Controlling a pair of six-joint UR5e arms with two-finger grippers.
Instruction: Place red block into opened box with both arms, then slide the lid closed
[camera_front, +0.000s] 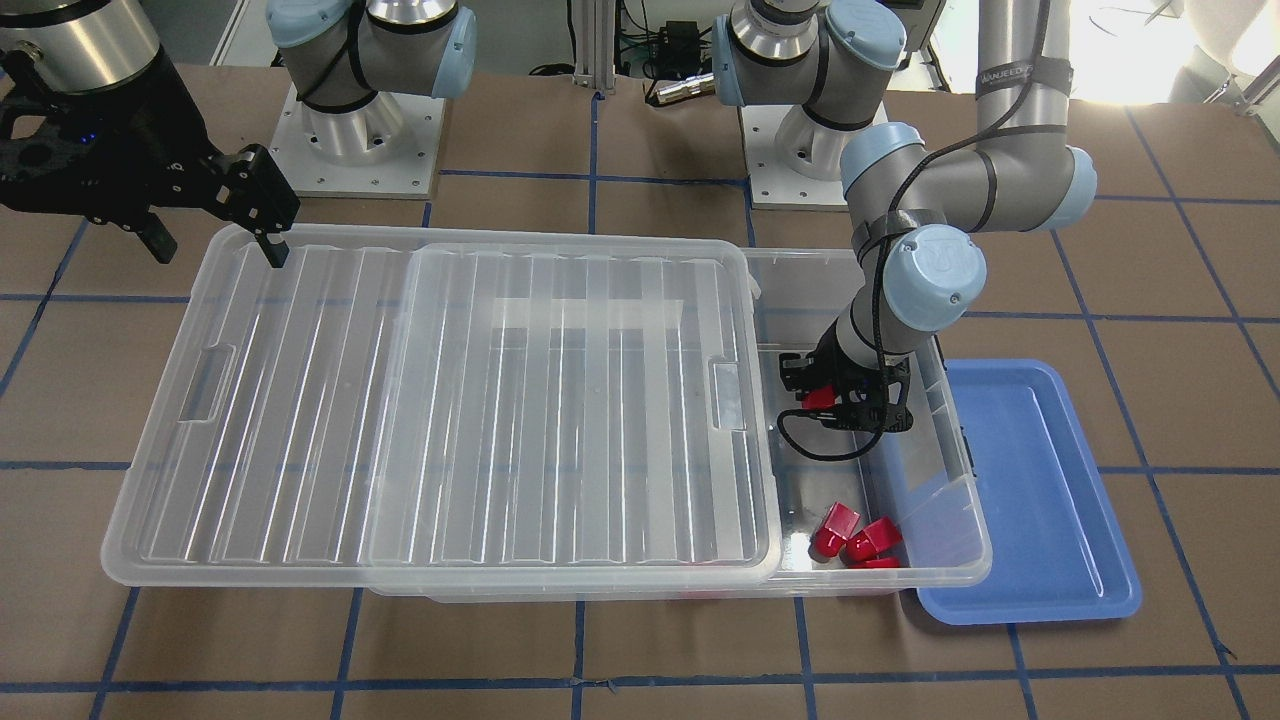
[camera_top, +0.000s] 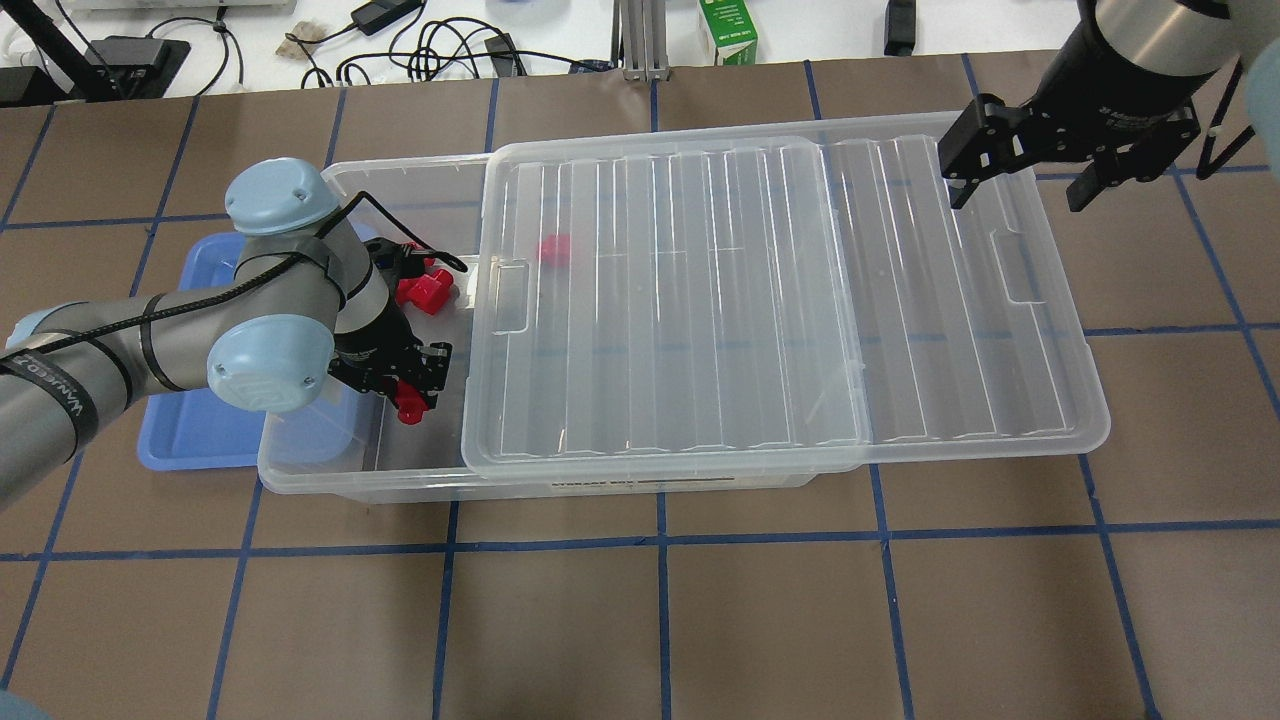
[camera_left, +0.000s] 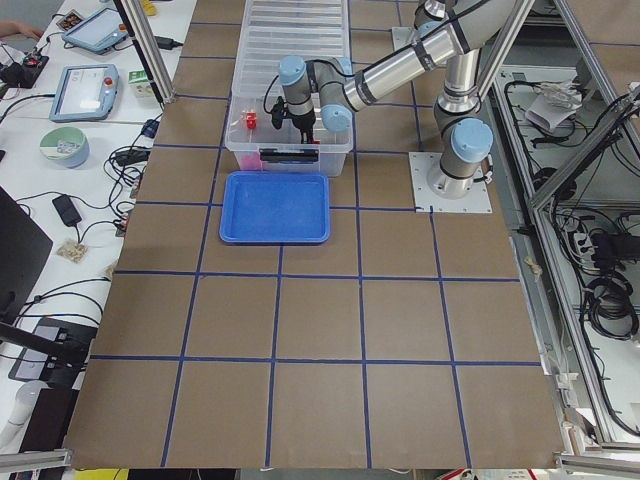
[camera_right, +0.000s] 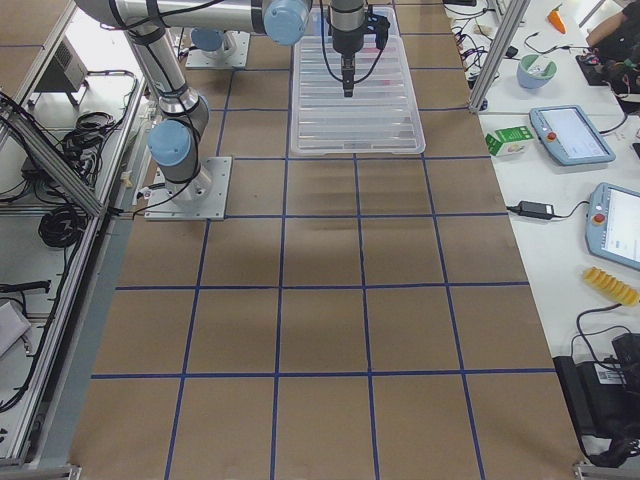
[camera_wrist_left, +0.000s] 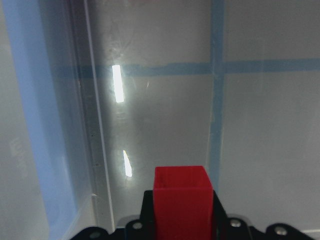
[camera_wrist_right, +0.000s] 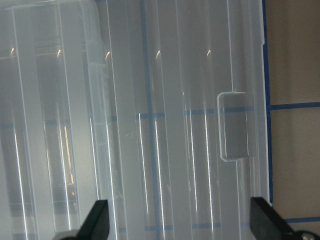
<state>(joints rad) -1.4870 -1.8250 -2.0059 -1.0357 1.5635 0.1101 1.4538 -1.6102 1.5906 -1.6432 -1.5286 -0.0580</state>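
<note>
Nearest the left end of the table (camera_top: 660, 620) lay the blue tray (camera_front: 1040, 500), its long side just beside the short end of the box (camera_top: 330, 480). Over the tray the left arm (camera_top: 180, 340) reached in roughly level, then folded sharply at the wrist, so that the left gripper (camera_wrist_left: 181, 209) pointed straight down into the uncovered end of the box. Its fingers were drawn in narrow on the red block (camera_wrist_left: 180, 192), gripping it by two opposite sides, with the clear box floor below. Whether the block touched that floor could not be told. Beside it, against the box wall on the operators' side, sat loose red pieces (camera_front: 855, 538) in a cluster. Farther along, the lid (camera_top: 760, 300) rested on the box rim, covering most of it and overhanging its other short end. One more red piece (camera_top: 553, 250) showed dimly beneath it. Farthest off, the right arm (camera_top: 1130, 50) came down steeply. The right gripper (camera_top: 1018, 192) hung above the overhanging part of the lid near a handle slot (camera_wrist_right: 232, 125), fingers spread wide, holding nothing, clear of the plastic.
</note>
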